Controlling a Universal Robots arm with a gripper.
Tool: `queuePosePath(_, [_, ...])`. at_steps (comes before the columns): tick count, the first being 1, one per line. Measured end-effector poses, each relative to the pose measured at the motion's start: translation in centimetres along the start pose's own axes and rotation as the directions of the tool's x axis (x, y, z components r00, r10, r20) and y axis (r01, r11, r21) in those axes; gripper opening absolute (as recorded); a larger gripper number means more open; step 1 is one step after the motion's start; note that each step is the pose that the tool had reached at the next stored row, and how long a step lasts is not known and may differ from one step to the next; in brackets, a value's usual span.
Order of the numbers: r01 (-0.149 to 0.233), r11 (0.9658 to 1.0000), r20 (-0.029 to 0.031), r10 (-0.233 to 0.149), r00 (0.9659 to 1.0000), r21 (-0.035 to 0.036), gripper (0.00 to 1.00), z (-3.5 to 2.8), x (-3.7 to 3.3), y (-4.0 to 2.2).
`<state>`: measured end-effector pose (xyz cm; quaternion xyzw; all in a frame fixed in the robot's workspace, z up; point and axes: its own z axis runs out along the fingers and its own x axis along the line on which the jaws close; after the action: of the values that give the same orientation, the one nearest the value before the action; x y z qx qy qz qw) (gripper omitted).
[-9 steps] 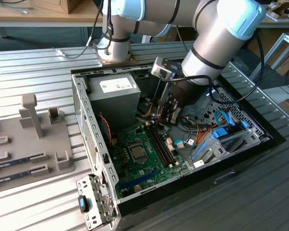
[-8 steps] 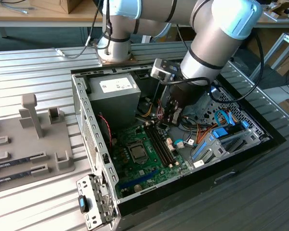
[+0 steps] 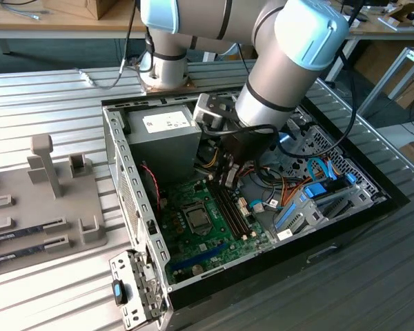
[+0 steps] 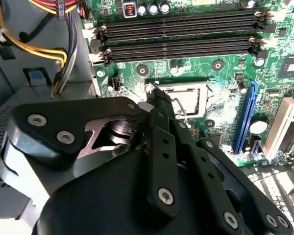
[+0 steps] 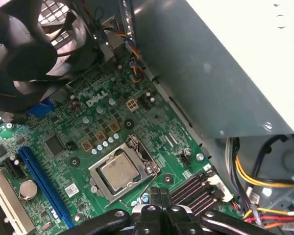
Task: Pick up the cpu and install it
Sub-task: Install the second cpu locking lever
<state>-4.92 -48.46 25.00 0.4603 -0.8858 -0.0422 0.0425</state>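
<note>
The cpu (image 5: 118, 171), a pale silvery square, sits flat inside the socket frame (image 5: 100, 165); the gripper (image 5: 159, 196) hangs just beside it, its fingers pressed together, empty.

Cpu (image 5: 119, 172) sitting flat in socket frame (image 5: 99, 165) on green motherboard (image 5: 63, 147), pale silvery top facing up, square w/ frame, edges lining up w/ it. Socket lying near memory slots (image 5: 193, 191). In exterior view, showing as small dark-framed square mid-board inside case.
</note>
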Motion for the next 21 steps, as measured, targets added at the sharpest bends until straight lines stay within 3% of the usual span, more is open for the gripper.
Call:
queuePosePath(3, [0.077, 0.9971, -0.0089, -0.077, 0.9970, 0.0024, 0.11, 0.48, 0.05, 0.02])
queuePosePath(5, [0.107, 0.9942, -0.0116, -0.107, 0.9942, 0.0029, 0.11, 0.70, 0.13, 0.12])
queuePosePath(7, [0.111, 0.9938, -0.0102, -0.111, 0.9938, 0.0019, 0.11, 1.01, 0.44, 0.55])
queuePosePath(9, [0.113, 0.9936, -0.0101, -0.113, 0.9936, 0.0017, 0.11, 1.13, 0.56, 0.60])
queuePosePath(12, [0.131, 0.9914, -0.0120, -0.131, 0.9913, 0.0020, 0.11, 1.32, 0.73, 0.46])
queuePosePath(17, [0.176, 0.9844, -0.0174, -0.176, 0.9843, 0.0029, 0.11, 1.74, 1.12, 0.13])
queuePosePath(21, [0.181, 0.9834, -0.0183, -0.181, 0.9833, 0.0030, 0.11, 2.18, 1.42, -0.15])
